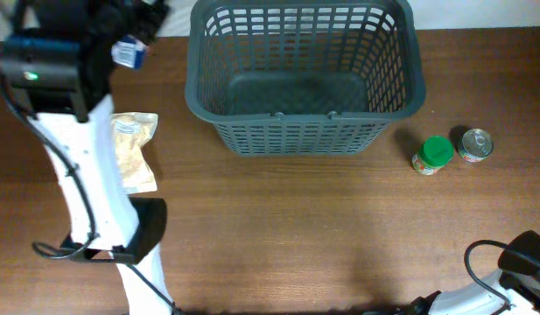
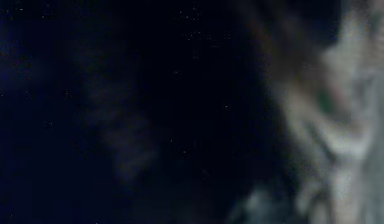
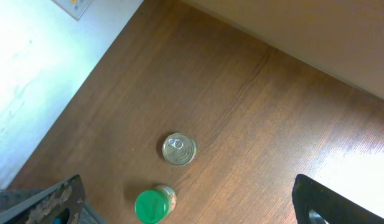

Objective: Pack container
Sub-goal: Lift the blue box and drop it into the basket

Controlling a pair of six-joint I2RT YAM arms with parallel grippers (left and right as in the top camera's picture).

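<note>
Awaiting load: dark grey slotted plastic basket (image 1: 305, 136); right tool (image 3: 185, 190) spread wide, left tool (image 1: 134, 26) unreadable. Risk: clipping silver tin (image 3: 179, 149) beside green-lidded jar (image 3: 154, 204).

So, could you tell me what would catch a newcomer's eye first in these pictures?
The large dark grey slotted plastic basket sits empty at the far middle of the brown wooden table. Right of it stand a small green-lidded jar and a silver tin can, side by side; on the left a beige food pouch lies partly under the white left arm.
</note>
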